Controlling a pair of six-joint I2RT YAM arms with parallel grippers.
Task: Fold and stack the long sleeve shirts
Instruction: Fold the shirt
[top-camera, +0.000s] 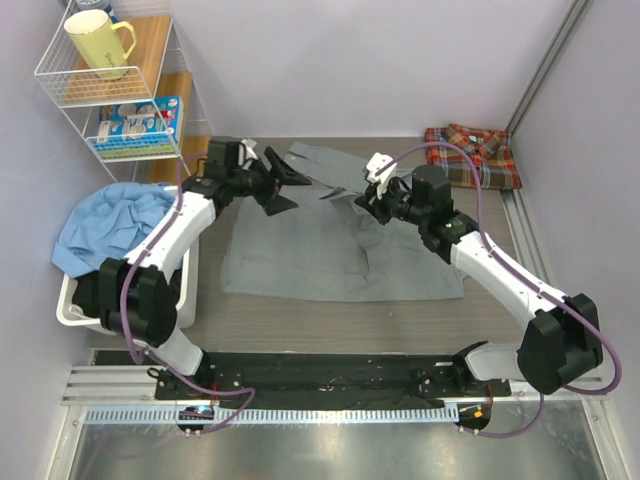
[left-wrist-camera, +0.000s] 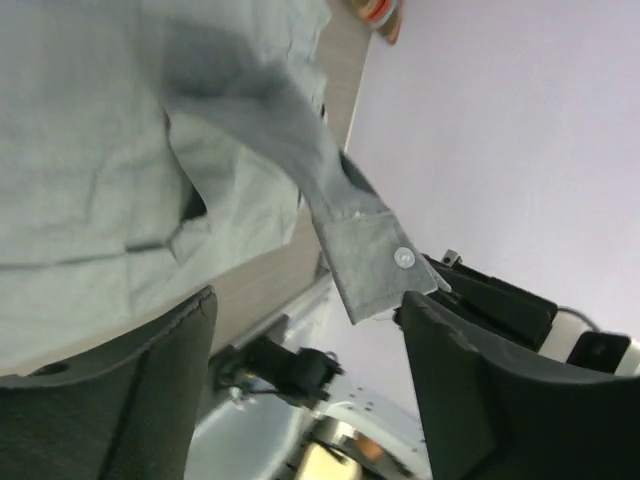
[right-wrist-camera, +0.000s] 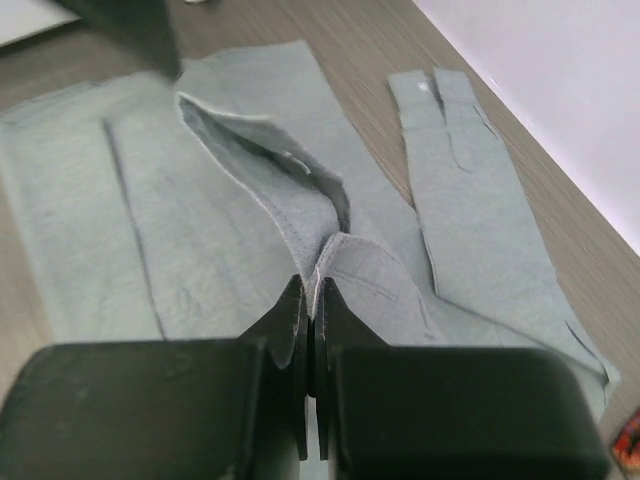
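Note:
The mid-grey long sleeve shirt (top-camera: 320, 262) lies spread across the middle of the table. One sleeve (top-camera: 318, 166) reaches toward the back. My left gripper (top-camera: 289, 188) hovers open at that sleeve. In the left wrist view the buttoned cuff (left-wrist-camera: 378, 262) hangs just beyond the wide-apart fingers (left-wrist-camera: 478, 390), gripped by neither. My right gripper (top-camera: 363, 204) is shut on a raised fold of the grey shirt (right-wrist-camera: 330, 262) near its upper middle, and the cloth peaks up into the jaws. The plaid shirt (top-camera: 472, 156) lies folded at the back right corner.
A white bin (top-camera: 68, 300) at the left edge holds a heap of blue cloth (top-camera: 110, 220). A wire shelf (top-camera: 120, 95) with a yellow mug (top-camera: 98, 42) stands at the back left. Walls close in the back and right sides.

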